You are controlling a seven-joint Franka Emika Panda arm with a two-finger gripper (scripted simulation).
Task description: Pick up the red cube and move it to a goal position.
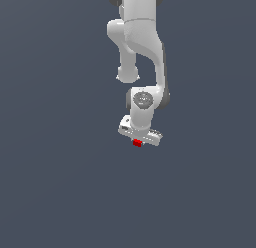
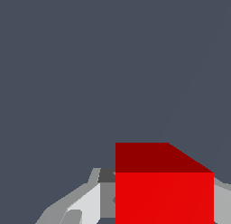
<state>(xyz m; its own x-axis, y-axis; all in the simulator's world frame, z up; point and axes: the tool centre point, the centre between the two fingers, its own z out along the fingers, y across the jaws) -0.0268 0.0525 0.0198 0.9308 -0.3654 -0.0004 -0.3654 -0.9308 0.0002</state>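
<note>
Closest to the wrist camera sat the tiny bright red solid cube (image 2: 164,198), filling a big part of that picture. I saw its bright front face and a darker red face above it. Grey and white gripper fingers (image 2: 92,204) pressed against one side of it, and a bit of pale grey finger showed at the other side. So the white gripper (image 2: 164,214) was squeezed shut on the cube.

From the exterior view, I saw the white robot arm (image 1: 142,37) reaching down from the top of the picture. Its white gripper (image 1: 139,140) hung at the bottom end, tilted a little, with the side toward the exterior view's right sitting lower. The red cube (image 1: 137,142) peeked out just under the gripper's wide white body, touching it. It looked much smaller than the gripper.

All around was a plain dark blue-grey ground (image 1: 50,192). I could not tell whether the cube was touching that ground or lifted off it.
</note>
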